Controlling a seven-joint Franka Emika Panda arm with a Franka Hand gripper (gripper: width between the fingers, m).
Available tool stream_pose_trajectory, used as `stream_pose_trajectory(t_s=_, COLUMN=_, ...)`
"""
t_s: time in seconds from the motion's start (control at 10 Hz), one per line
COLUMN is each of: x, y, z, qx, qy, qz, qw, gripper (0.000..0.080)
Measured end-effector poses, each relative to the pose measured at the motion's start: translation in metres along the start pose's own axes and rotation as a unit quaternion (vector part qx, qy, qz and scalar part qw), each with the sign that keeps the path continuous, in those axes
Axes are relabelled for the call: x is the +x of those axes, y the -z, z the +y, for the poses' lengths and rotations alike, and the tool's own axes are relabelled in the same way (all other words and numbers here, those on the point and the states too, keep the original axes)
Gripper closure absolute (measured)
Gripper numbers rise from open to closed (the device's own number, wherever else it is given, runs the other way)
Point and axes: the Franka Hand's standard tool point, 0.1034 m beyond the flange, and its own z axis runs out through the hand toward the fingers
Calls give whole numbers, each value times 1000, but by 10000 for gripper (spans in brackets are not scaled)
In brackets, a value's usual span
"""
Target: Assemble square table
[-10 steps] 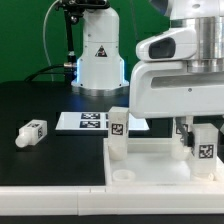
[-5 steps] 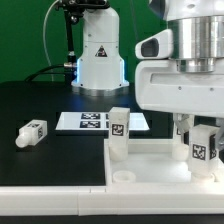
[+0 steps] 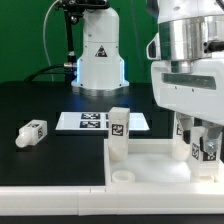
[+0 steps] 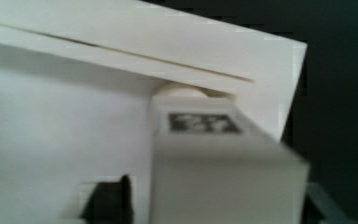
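Note:
The white square table top (image 3: pixel 150 160) lies at the front right of the exterior view. One white tagged leg (image 3: pixel 118 132) stands upright in its far left corner. My gripper (image 3: pixel 203 150) is opening around a second tagged leg (image 3: pixel 207 149), standing upright at the top's near right corner. In the wrist view this leg (image 4: pixel 211 150) stands between my fingers against the top's corner wall (image 4: pixel 140 60), with its tag facing the camera. A third leg (image 3: pixel 31 132) lies loose on the black table at the left.
The marker board (image 3: pixel 90 121) lies flat behind the table top. The robot's white base (image 3: pixel 98 55) stands at the back. A long white rail (image 3: pixel 50 195) runs along the front edge.
The wrist has turned over the near right corner and its housing has swung to the exterior view's right. The second leg has turned with it, so its tag shows at a different angle.

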Motion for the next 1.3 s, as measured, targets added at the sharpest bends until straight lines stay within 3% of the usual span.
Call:
stream_pose_trajectory(t_s=0.1, x=-2, y=2, z=-1, qx=-23, qy=105, qz=-5, qw=994, gripper=325)
stream_pose_trajectory(t_s=0.2, x=-2, y=2, z=-4, qx=-18, qy=220, qz=-8, qw=975, gripper=192)
stream_pose_trajectory(t_s=0.4, x=-8, y=2, z=-2, qx=-28, qy=336, qz=-21, qw=941, gripper=163)
stream_pose_trajectory(t_s=0.7, x=-5, y=2, z=-2, qx=-29, qy=449, qz=-19, qw=893, gripper=151)
stream_pose_trajectory(t_s=0.9, x=-12, y=5, z=-11, qx=-42, qy=611, qz=-20, qw=790, gripper=151)
stream_pose_trajectory(t_s=1.0, x=-12, y=4, z=-11, qx=-40, qy=585, qz=-20, qw=809, gripper=151)
stream_pose_trajectory(t_s=1.2, x=-12, y=4, z=-10, qx=-41, qy=572, qz=-19, qw=819, gripper=392)
stream_pose_trajectory(t_s=1.3, x=-11, y=3, z=-10, qx=-41, qy=543, qz=-18, qw=839, gripper=392)
